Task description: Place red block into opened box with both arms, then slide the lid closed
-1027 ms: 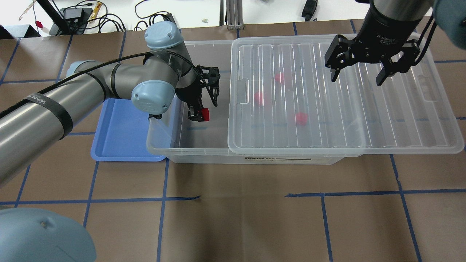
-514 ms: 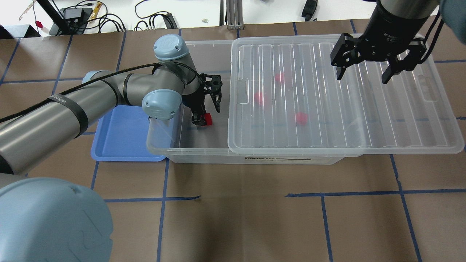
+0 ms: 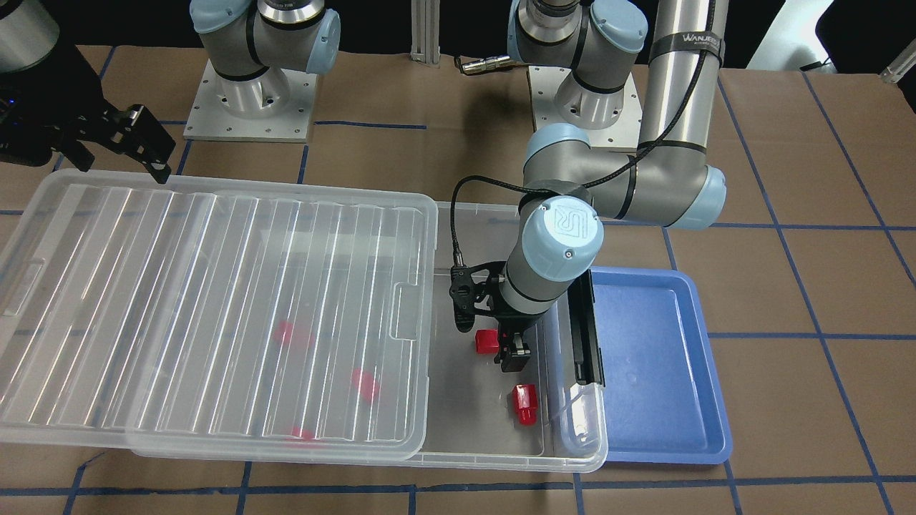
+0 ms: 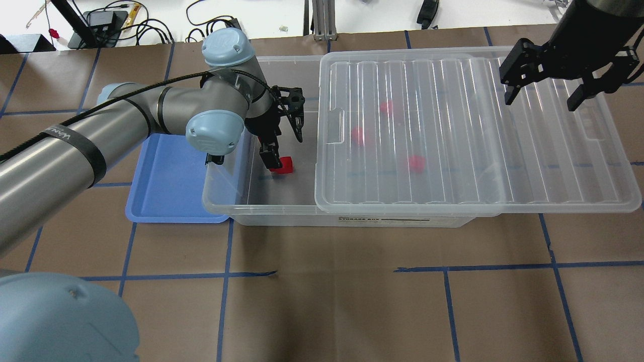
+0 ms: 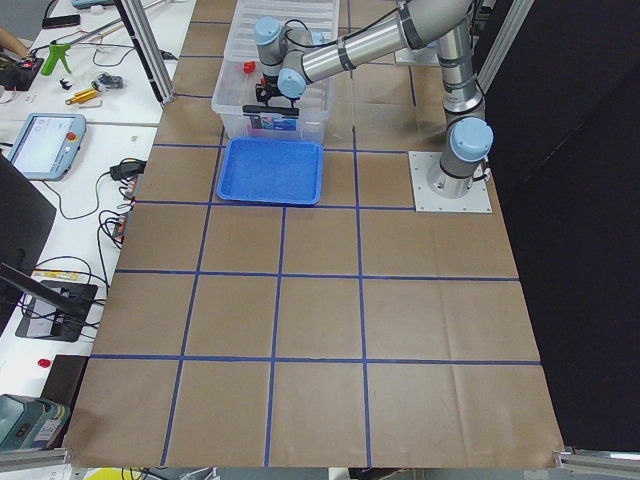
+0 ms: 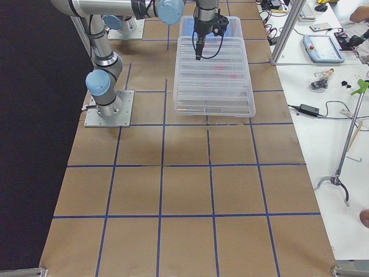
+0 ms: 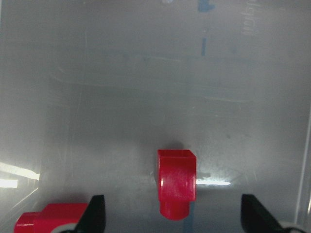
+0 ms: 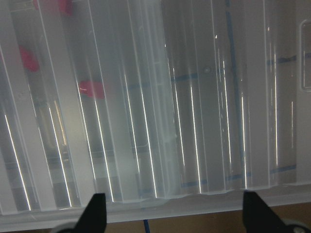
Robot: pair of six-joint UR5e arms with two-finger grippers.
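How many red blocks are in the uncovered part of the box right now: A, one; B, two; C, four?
B: the front-facing view shows one red block and a second in the open end of the box, beyond the edge of the lid.

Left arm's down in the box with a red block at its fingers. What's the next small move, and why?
Probably raise the left gripper straight up. Its jaws look spread, the red block sits low in the box beside one of them, and this gripper stands in the path of the lid.
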